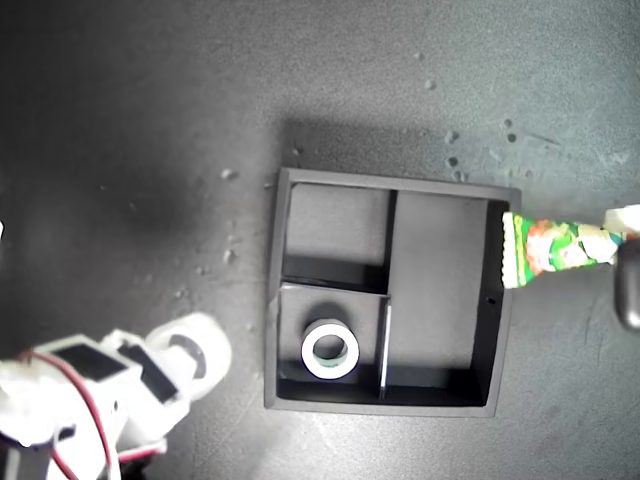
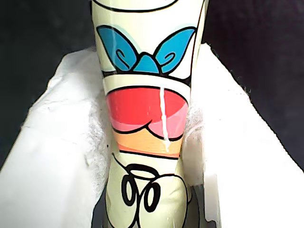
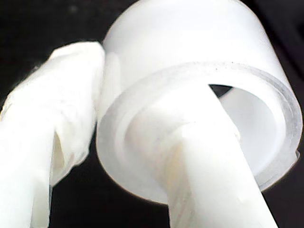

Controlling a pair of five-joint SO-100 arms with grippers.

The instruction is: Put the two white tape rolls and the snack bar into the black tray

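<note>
One snack bar (image 1: 555, 247), long axis toward the black tray (image 1: 277, 300), clamped in my first end effector (image 2: 152, 137).

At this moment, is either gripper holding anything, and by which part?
My first gripper clamps the snack bar across its wrapper, toward the end farthest from the black tray. My second gripper holds a white tape roll, one finger through its hole.

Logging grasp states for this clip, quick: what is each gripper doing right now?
My first gripper: shut on the snack bar.
My second gripper: shut on a white tape roll, one finger through its hole.
</note>
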